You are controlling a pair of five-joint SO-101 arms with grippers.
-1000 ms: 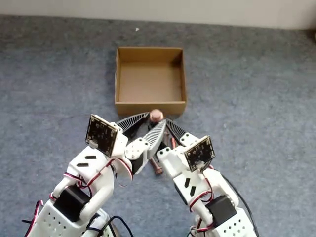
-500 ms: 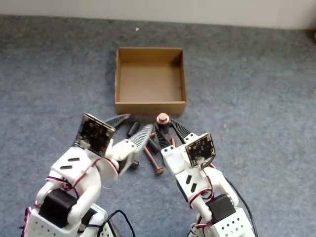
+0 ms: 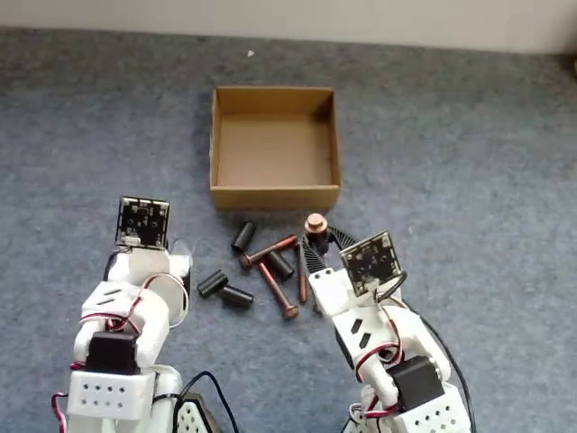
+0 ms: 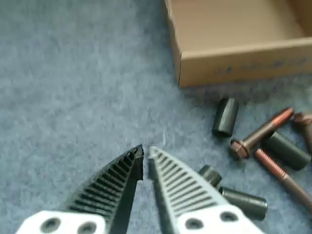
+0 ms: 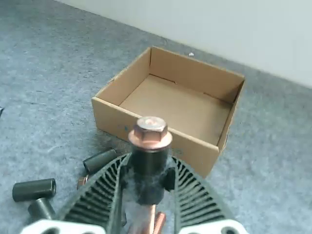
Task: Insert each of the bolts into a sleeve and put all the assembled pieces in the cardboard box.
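assembled piece: one. A copper bolt stands upright in a black sleeve. It is held up just in front of the near wall of the cardboard box, outside the box.
right gripper: squeezed tight on the black sleeve of the assembled piece, one finger on each side.
loose bolts: four, one mostly hidden under the right gripper, all copper-brown, lying on the carpet in front of the box's near wall.
first bolt: the one closest to the box, lying on a slant.
second bolt: a little farther from the box. One end comes close to the first bolt.
third bolt: points toward the box, just beside the right gripper.
loose sleeves: four, all black, lying on their sides.
first sleeve: the one nearest the box.
second sleeve: just beside the first bolt, between it and the second bolt.
third sleeve and fourth sleeve: next to each other, the farthest from the box.
all together: five bolts and five sleeves, counting the held ones.
cardboard box: one, square, open on top, its brown floor showing.
left gripper: fingers almost together with a thin gap, holding nothing. It hangs over the carpet in front of a near corner of the box, to the side of the loose parts.
carpet: grey-blue, under everything.
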